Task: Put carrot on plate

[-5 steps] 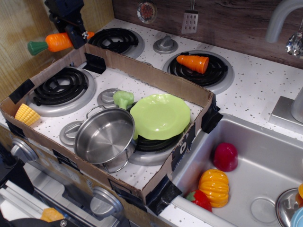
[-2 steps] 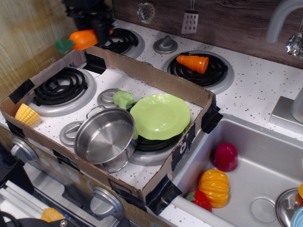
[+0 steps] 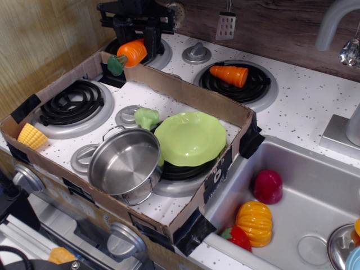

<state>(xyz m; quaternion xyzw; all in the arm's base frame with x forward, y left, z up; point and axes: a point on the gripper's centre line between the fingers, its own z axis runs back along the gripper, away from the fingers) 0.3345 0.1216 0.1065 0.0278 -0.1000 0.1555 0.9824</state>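
The orange carrot point(image 3: 131, 54) with its green stem end pointing down-left hangs in the air above the back wall of the cardboard box. My black gripper point(image 3: 143, 38) is shut on its thick orange part from above. The lime-green plate point(image 3: 191, 138) rests on the front right burner inside the box, right of the carrot and nearer the camera, its left rim behind the steel pot point(image 3: 125, 163). The carrot's thin tip is hidden behind the gripper.
A cardboard box wall point(image 3: 169, 85) rings the front burners. A green broccoli piece point(image 3: 146, 117) lies left of the plate. A corn cob point(image 3: 32, 136) lies at the far left. A stubby orange cone point(image 3: 229, 74) lies on the back right burner. The sink point(image 3: 292, 197) holds toy vegetables.
My gripper has moved right with the carrot, from the far left edge to above the box's back wall. The carrot has tilted, green end lower. Everything else is still.
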